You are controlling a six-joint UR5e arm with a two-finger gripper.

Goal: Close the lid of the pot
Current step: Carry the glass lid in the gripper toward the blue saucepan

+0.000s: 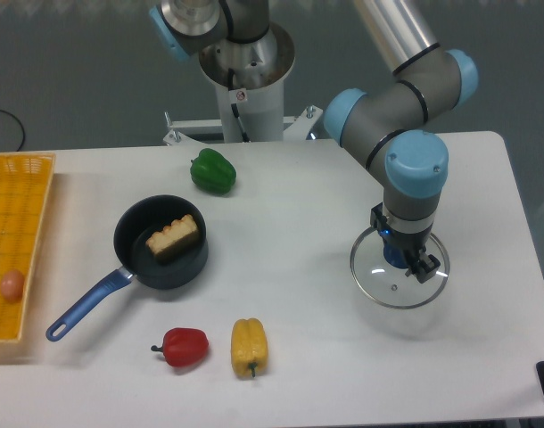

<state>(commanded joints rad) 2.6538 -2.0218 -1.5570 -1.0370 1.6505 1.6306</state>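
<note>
On the white table [299, 223], the arm comes down at 3 o'clock, gripper [403, 259] clamped on the blue knob of the lid [399, 279], which sits well apart from the pot [160, 241]. Yellow basket [18, 241] at 9 o'clock, a small pinkish egg-like item [12, 284] inside. Pot left of centre, uncovered, toast-like block [174, 236] in it, blue handle pointing to 7 o'clock. Green pepper [213, 171] at the pot's 1 o'clock; yellow pepper [249, 346] and red pepper [183, 346] at 6 o'clock.
</note>
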